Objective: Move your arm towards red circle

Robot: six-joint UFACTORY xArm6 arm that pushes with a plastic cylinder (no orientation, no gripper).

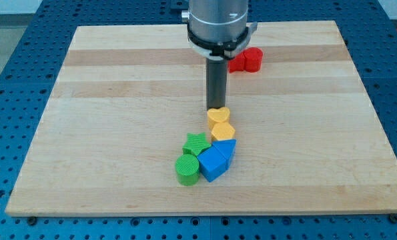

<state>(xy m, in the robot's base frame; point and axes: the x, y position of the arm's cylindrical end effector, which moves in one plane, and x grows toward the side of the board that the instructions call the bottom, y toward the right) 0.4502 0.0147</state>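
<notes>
A red circle block (252,59) lies near the view's top, right of centre, with another red block (237,64) against its left side, partly hidden behind the arm. My tip (216,108) rests on the board just above a yellow heart block (217,117), well below and left of the red circle. Below the heart sits a yellow hexagon block (223,131).
Below the yellow blocks lies a cluster: a blue triangle block (227,149), a blue cube block (213,163), a green star block (196,143) and a green circle block (187,169). The wooden board (118,100) ends in edges on all sides.
</notes>
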